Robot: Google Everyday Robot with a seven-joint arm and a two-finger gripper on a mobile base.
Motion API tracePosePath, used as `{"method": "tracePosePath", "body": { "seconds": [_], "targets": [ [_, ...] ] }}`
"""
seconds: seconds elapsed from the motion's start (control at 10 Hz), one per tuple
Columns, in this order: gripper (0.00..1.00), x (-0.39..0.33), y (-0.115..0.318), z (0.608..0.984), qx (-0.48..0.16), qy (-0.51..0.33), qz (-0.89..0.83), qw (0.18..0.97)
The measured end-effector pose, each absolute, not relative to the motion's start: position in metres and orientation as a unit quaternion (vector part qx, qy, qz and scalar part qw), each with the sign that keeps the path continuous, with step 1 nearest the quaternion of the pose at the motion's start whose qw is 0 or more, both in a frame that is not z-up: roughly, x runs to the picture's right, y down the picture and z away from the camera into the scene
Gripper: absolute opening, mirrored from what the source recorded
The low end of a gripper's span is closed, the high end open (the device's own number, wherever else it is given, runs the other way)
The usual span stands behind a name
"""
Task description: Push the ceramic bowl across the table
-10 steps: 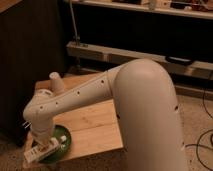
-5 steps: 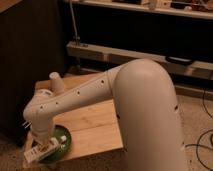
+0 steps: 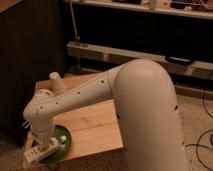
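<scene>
Nothing has visibly moved since the earlier frames: the arm [image 3: 85,95], the end effector [image 3: 40,151] and the ceramic bowl [image 3: 61,144] sit in the same places as a second ago and half a second ago. The end effector is at the near left corner of the surface [image 3: 95,125], over the left part of the green bowl and covering it there. It seems to hang above the bowl, not touching it. Whether the end effector is released or clenched cannot be told from this view.

The bowl rests flat close to the front edge of the surface, at its left end, with only its right side and rim showing past the wrist. The white cup [image 3: 56,82] stands at the far left of the surface, well apart from the bowl and partly behind the forearm.

For the task, this stillness suggests the push has either paused or not yet taken hold, since the bowl has made no progress across the planks. Most of the wooden top to the right lies open ahead of the bowl, so a sideways push in that direction looks to have room. The risk, judged from the position, is that the bowl is so near the front edge that a push angled toward the camera could tip it off.
</scene>
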State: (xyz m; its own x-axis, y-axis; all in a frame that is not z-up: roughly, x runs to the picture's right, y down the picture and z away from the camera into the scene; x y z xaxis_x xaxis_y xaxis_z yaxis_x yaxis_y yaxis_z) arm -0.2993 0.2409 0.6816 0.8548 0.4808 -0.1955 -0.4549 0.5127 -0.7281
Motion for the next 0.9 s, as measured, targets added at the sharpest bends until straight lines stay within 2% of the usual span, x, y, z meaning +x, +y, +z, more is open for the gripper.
{"method": "tracePosePath", "body": {
  "seconds": [0.9],
  "targets": [
    [0.04, -0.2993, 0.241, 0.6816, -0.414, -0.016, 0.269, 0.87]
  ]
}}
